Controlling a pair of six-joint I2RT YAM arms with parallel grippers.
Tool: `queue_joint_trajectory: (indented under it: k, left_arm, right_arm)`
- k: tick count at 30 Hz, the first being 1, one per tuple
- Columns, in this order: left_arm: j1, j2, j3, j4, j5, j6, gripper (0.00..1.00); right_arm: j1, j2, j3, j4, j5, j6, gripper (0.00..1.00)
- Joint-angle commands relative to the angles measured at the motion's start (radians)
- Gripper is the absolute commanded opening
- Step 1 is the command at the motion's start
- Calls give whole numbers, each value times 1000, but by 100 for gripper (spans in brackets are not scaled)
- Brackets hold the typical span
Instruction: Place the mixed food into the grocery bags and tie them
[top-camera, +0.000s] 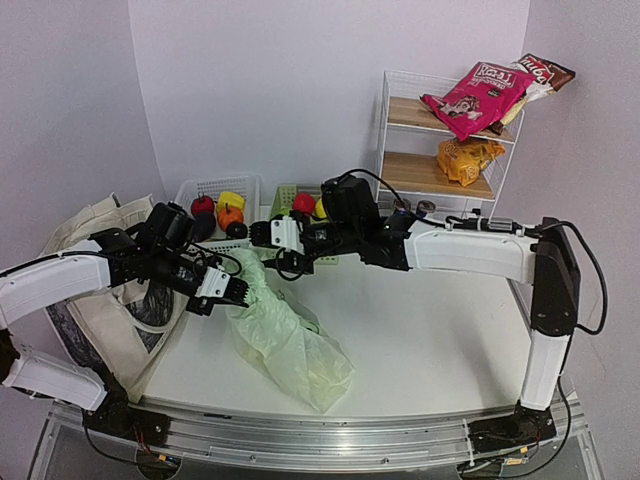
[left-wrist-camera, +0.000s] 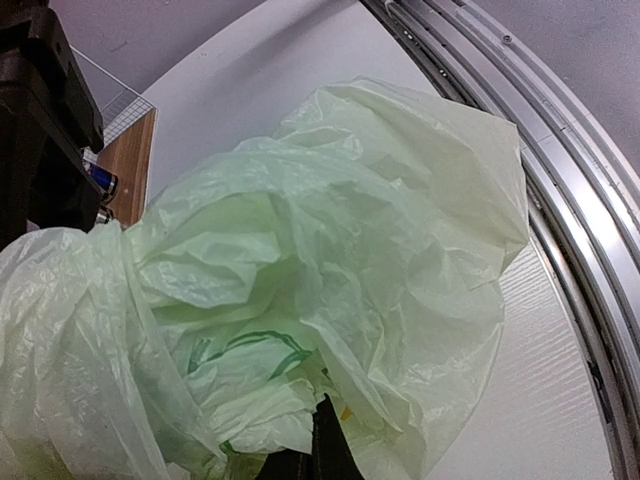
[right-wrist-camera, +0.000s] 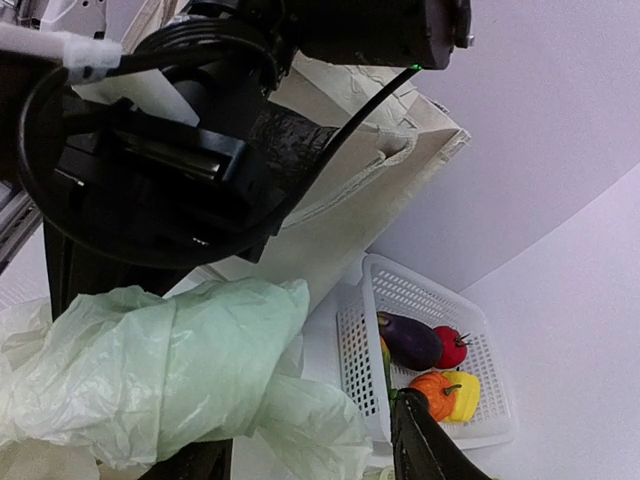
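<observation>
Tying seems in hand: the left gripper (top-camera: 240, 291) is clenched on the neck of the thin pale-green plastic bag (top-camera: 290, 345) slumped toward 5 o'clock on the white table (top-camera: 440, 340), and the right gripper (top-camera: 258, 234) at its 1 o'clock, fingers apart but grip impossible to tell, would next need to catch the loose plastic.

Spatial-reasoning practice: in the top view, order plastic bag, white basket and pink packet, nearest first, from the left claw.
1. plastic bag, gripped in the left claw.
2. white basket, behind, rear left of table.
3. pink packet, top shelf, far right.
</observation>
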Motion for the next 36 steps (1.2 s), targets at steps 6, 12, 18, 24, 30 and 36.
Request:
queue_joint_trajectory:
  k: [6, 12, 18, 24, 30, 36]
  left_arm:
    - [6, 5, 41, -20, 26, -4, 0]
    - [6, 5, 53, -19, 21, -35, 0]
    - [5, -20, 119, -70, -3, -152, 0]
    - [6, -57, 181, -183, -68, -193, 0]
    - [9, -94, 202, -231, -103, -283, 0]
    - [34, -103, 231, -186, -150, -460, 0]
  right_arm:
    - [18, 23, 67, -124, -55, -65, 43]
    - [21, 8, 76, -118, -20, -9, 0]
    - [2, -57, -19, -112, 203, 79, 0]
    - [-30, -160, -170, -112, 389, 152, 0]
    - [-34, -276, -344, -113, 519, 264, 0]
    - [-35, -410, -545, -112, 629, 370, 0]
